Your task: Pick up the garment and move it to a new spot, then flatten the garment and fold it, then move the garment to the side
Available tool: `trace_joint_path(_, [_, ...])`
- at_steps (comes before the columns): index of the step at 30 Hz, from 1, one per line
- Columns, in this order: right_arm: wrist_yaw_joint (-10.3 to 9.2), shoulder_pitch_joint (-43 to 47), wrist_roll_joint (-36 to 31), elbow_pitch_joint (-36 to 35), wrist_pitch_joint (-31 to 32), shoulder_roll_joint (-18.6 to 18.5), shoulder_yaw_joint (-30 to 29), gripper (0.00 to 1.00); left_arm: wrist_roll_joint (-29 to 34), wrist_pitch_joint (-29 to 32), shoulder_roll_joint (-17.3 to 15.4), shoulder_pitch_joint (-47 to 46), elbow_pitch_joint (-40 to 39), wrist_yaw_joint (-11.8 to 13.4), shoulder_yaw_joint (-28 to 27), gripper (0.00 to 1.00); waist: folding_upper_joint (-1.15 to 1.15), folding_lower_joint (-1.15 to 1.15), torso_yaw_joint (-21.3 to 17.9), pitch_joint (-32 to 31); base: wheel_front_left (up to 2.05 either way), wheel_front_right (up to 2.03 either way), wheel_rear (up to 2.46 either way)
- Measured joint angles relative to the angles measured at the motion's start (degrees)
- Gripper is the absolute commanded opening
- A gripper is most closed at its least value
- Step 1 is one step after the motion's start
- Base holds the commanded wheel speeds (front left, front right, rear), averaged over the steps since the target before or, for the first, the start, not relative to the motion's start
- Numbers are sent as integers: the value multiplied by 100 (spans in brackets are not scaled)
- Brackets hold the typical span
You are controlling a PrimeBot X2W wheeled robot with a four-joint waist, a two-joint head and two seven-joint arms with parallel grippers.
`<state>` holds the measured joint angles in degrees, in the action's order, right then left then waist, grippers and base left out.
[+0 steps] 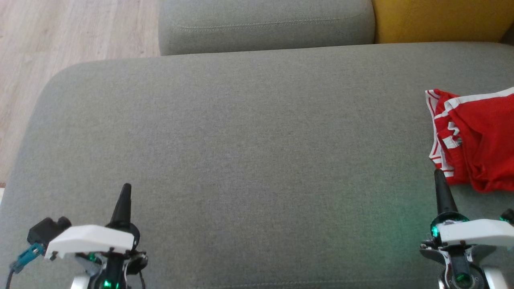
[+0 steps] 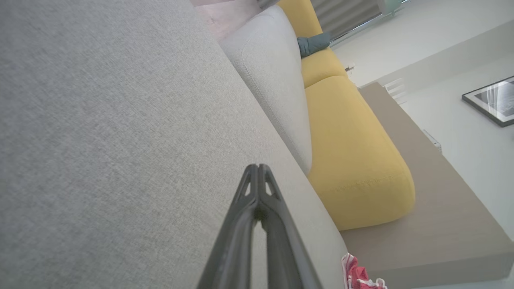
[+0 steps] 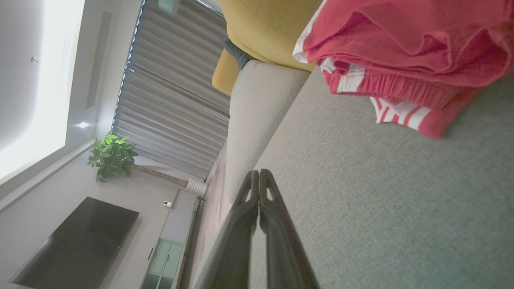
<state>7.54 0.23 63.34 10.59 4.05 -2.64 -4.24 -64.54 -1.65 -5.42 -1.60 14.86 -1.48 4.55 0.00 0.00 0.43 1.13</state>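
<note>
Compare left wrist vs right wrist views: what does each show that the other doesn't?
Left wrist, not right wrist: the left tool, shut, and a framed picture on the wall.
Right wrist, not left wrist: the right tool, shut, a plant and a dark TV.
Both: the grey sofa, the yellow cushion and the red garment. The garment is large and close in the right wrist view, and just a corner at the bottom edge in the left wrist view.
</note>
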Motion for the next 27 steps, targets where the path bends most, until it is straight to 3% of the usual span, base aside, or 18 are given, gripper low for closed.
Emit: trace_joint_path(27, [-1,-172,1692,316,58,-1,-144,0,-1626,411,120,-21,31,-314,-442,0,0,0,-25,-56,0,0,0])
